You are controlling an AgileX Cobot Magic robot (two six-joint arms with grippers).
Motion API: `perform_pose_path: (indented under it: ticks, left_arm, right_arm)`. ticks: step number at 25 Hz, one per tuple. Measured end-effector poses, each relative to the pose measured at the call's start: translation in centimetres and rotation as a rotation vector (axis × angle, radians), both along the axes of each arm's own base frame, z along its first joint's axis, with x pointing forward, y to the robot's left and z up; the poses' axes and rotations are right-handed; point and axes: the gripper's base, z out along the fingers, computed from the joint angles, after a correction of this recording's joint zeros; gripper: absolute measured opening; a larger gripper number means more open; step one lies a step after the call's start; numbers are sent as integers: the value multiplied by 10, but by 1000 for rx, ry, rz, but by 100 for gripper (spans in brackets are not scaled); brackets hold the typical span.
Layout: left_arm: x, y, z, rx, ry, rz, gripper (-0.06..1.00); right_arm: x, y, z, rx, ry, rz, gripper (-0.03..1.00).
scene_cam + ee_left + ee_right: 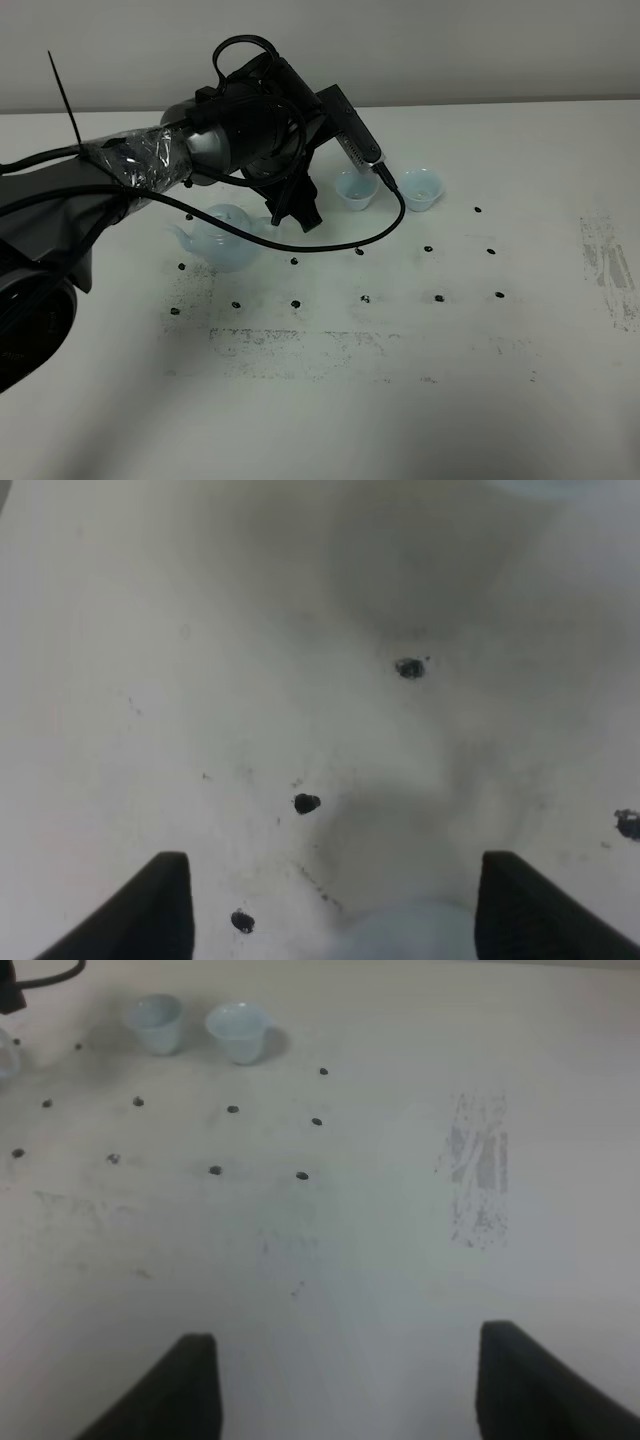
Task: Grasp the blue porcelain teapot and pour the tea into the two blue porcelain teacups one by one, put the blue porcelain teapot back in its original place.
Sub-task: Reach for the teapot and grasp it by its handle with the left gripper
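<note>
The blue porcelain teapot (225, 238) stands left of centre on the white table, spout pointing left. My left gripper (297, 212) hangs just to its right, at the handle side, fingers pointing down. In the left wrist view the left gripper (332, 860) is open, and a pale-blue bit of the teapot (405, 932) shows low between the fingers, not clamped. The two blue porcelain teacups (355, 190) (421, 188) stand side by side behind and to the right. The right gripper (348, 1332) is open over bare table, well short of the teacups (155, 1022) (238, 1030).
The table (400, 380) carries a grid of small black dots (364, 298) and grey scuffed patches (610, 270). A black cable (380, 225) loops from the left arm down beside the nearer cup. The right arm is outside the exterior view.
</note>
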Motion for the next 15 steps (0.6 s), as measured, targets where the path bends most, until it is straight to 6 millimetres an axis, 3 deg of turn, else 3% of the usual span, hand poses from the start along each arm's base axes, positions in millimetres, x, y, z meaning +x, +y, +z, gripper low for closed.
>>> perform_pose_path:
  ticks: [15]
  left_arm:
    - [4, 5, -10, 51, -17, 43, 61]
  right_arm:
    - [0, 0, 0, 1, 0, 1, 57]
